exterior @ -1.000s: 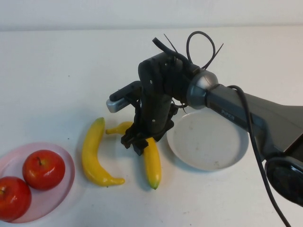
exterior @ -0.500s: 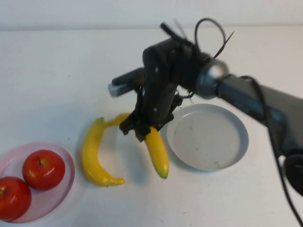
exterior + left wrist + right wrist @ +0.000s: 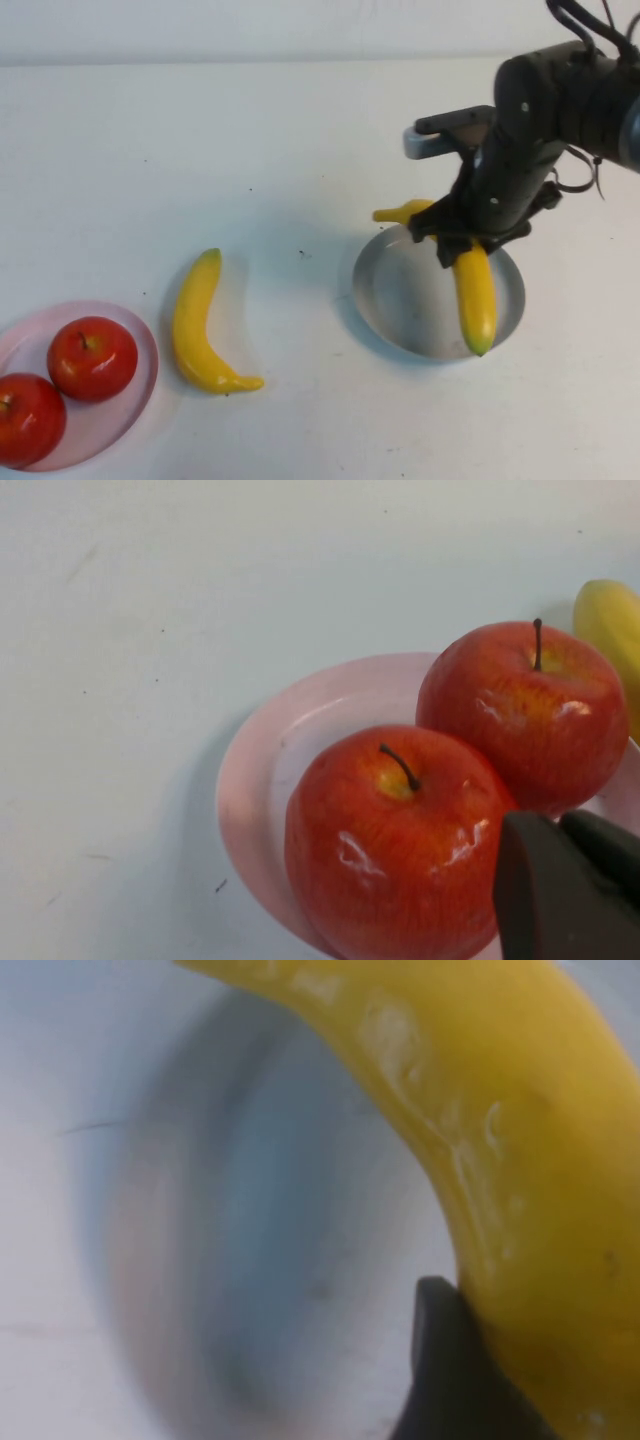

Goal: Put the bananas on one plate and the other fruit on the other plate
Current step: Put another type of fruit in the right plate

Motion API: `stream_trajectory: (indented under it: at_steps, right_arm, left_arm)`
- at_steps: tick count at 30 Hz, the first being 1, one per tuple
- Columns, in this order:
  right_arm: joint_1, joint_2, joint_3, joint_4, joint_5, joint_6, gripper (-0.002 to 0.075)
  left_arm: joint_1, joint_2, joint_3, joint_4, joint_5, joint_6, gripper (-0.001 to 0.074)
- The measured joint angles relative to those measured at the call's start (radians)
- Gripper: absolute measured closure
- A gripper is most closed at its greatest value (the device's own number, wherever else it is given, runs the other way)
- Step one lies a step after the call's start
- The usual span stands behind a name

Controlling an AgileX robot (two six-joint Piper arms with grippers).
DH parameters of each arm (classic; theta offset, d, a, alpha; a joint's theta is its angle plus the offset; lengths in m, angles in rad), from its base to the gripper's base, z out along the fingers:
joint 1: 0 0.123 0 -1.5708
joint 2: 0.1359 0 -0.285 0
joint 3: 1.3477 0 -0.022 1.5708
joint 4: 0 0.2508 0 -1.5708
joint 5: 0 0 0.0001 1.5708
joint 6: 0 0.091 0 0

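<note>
My right gripper [image 3: 465, 240] is shut on a yellow banana [image 3: 475, 295] and holds it just above the grey-blue plate [image 3: 372, 300]. In the right wrist view the banana [image 3: 520, 1160] fills the frame over the plate [image 3: 250, 1210], with one dark finger [image 3: 445, 1380] against it. The second banana [image 3: 195, 320] lies on the table left of centre. Two red apples [image 3: 92, 358] [image 3: 25, 418] sit on the pink plate [image 3: 145, 345] at the front left. My left gripper [image 3: 560, 825] is shut and empty, hovering beside the apples [image 3: 395, 840] [image 3: 525, 710]; it is outside the high view.
White tabletop all round, with open surface between the loose banana and the grey-blue plate. The tip of the loose banana [image 3: 610, 630] shows beyond the pink plate [image 3: 255, 780] in the left wrist view. The right arm's cables rise at the top right.
My right gripper has lifted the banana off the table and carried it rightwards to above the grey-blue plate. The other banana, the apples and the pink plate have not moved.
</note>
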Motion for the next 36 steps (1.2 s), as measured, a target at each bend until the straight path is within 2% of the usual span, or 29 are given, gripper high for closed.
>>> stream_trajectory:
  at_steps: [4, 13, 21, 25, 30, 36]
  right_arm:
    - [-0.042, 0.029, 0.011, -0.007, -0.030, 0.012, 0.0419]
    - [-0.044, 0.084, 0.013, 0.012, -0.019, 0.014, 0.0410]
    - [-0.044, 0.086, 0.013, 0.010, -0.013, 0.014, 0.0323]
    - [-0.037, 0.072, -0.001, 0.010, -0.006, 0.014, 0.0311]
    - [0.055, 0.033, -0.081, 0.035, 0.014, -0.017, 0.0309]
    - [0.236, 0.072, -0.207, 0.226, 0.032, -0.218, 0.0309]
  left_arm:
    - [0.000, 0.000, 0.000, 0.000, 0.000, 0.000, 0.0731]
    - [0.000, 0.000, 0.000, 0.000, 0.000, 0.000, 0.0731]
    - [0.000, 0.000, 0.000, 0.000, 0.000, 0.000, 0.0731]
    - [0.000, 0.000, 0.000, 0.000, 0.000, 0.000, 0.0731]
    - [0.000, 0.000, 0.000, 0.000, 0.000, 0.000, 0.0731]
    - [0.000, 0.000, 0.000, 0.000, 0.000, 0.000, 0.0731]
